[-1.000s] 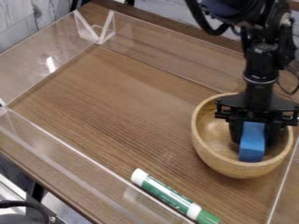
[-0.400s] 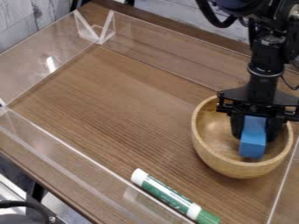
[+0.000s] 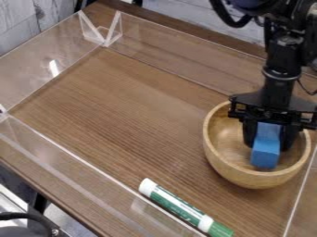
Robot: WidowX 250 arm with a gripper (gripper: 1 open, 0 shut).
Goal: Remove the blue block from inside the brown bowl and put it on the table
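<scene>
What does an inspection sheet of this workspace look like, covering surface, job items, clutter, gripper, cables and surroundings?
Surface: medium-brown wood-grain tabletop, bare at left and centre.
Job items: small bright blue rectangular block inside the round light-brown wooden bowl, not yet on the table.
Clutter: white-and-green marker lying near the front edge.
Gripper: black gripper at the block, reaching into the bowl; whether it grips is unclear.
Cables: black cable looping beside the arm, top right; another dark loop at bottom left.
Surroundings: clear acrylic walls along the table edges.
</scene>
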